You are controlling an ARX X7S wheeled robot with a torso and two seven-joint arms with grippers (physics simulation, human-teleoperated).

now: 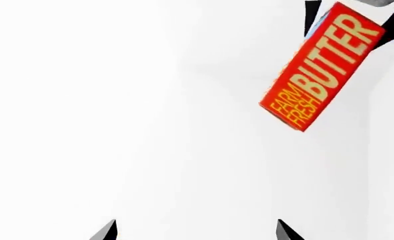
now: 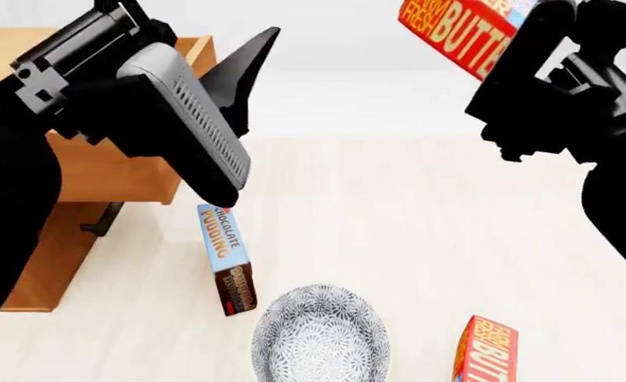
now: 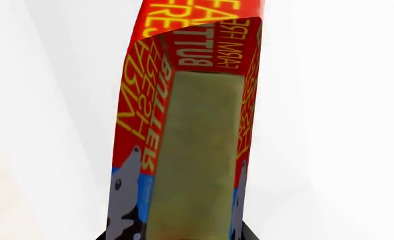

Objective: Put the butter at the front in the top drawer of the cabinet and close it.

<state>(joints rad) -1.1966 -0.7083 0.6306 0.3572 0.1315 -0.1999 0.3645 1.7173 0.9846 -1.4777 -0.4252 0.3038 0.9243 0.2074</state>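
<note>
— What do we get from the left wrist camera?
— The butter (image 1: pixel 322 67) tilted in the air against a white background, and the left gripper (image 1: pixel 197 231) with its two dark fingertips spread wide, nothing between them.

— And from the head?
— We see the right gripper (image 2: pixel 525 36) raised high, pinching the butter (image 2: pixel 456 30). The top drawer (image 2: pixel 132 163) of the cabinet (image 2: pixel 52 247) stands pulled out. Below lie a chocolate pudding box (image 2: pixel 226 259), a patterned bowl (image 2: pixel 320 336) and a second butter carton (image 2: pixel 487 352).

— The right wrist?
— The butter (image 3: pixel 193 135) fills our view, clamped between the jaws.
</note>
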